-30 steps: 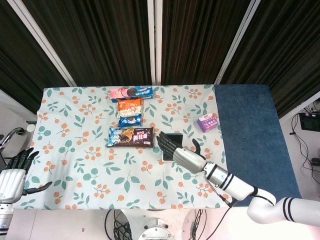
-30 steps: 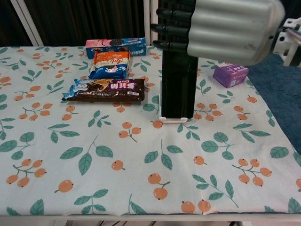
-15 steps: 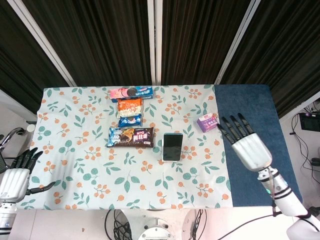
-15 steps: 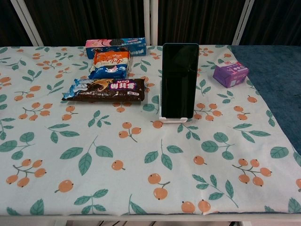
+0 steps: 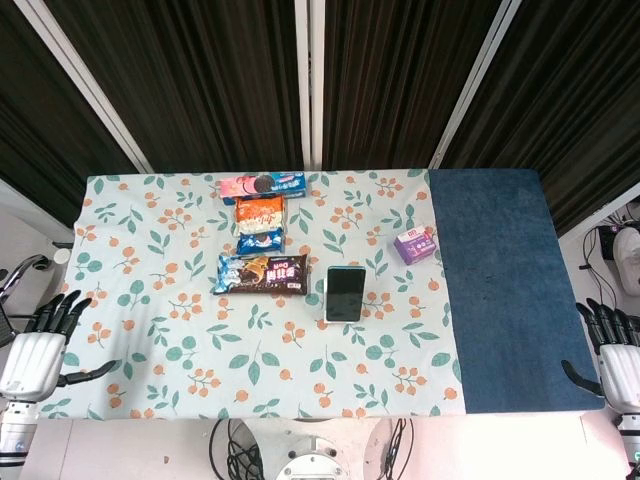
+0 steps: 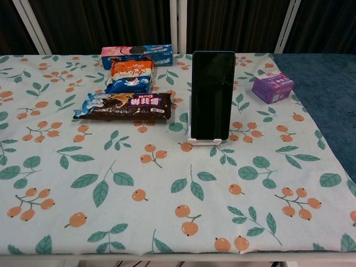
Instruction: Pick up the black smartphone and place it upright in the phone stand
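Dark slatted panels close off the back, and in front of them a table point(image 5: 500, 280) wears a leaf-and-orange print cloth with a blue strip down its right side. Centre stage, the phone point(image 6: 212, 94) stands upright, screen dark, leaning slightly back into the stand point(image 6: 204, 139), whose white lip catches its bottom edge and keeps it from sliding forward. Nothing is touching it; it carries its own weight there, so by my reading the task is done.

Just to its left lies a brown snack pack point(image 6: 123, 107), near the phone but not touching it. Behind that sits an orange-and-blue pack point(image 6: 131, 69), with a long blue biscuit box point(image 6: 137, 54) at the far end. Off to the right, well apart from the stand, a purple box point(image 6: 272, 87) rests near the edge of the blue strip.

Both hands are parked low at the near corners, well clear of everything. Left hand point(image 5: 38, 350) shows fingers spread, thumb out to the side, holding nothing. Right hand point(image 5: 612, 358) likewise: fingers apart, empty, just off the table's corner. That keeps the arms out of the phone's way, since a bump could tip it off the stand.
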You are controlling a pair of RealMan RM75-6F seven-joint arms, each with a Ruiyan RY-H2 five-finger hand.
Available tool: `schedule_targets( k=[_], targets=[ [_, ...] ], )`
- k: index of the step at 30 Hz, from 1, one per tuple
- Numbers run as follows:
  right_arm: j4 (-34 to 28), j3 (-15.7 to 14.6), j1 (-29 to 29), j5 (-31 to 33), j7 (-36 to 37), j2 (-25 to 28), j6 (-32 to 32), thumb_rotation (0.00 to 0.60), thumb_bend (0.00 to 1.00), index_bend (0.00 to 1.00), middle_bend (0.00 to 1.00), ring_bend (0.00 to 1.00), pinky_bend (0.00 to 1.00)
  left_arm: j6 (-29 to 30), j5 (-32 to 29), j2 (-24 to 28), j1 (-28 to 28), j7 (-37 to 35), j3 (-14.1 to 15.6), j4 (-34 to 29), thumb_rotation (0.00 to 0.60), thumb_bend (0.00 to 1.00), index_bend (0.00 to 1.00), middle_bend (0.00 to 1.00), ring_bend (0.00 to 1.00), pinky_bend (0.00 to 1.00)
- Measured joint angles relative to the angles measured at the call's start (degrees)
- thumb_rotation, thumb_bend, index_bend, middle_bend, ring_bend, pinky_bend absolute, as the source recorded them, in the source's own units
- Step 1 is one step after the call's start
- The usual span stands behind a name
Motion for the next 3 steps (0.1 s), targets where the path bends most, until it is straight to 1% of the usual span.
schedule_targets(
  k=[3],
  targets=[
    [1.1,0.8,-0.5,-0.2,-1.0,-1.0,1.4,0.600,0.18,0.00,0.00,0.00,0.00,0.7,0.1,-0.1,0.1,0.1,-0.2,0.1,0.323,0.00,0.11,0.04,0.05,0.14]
  ],
)
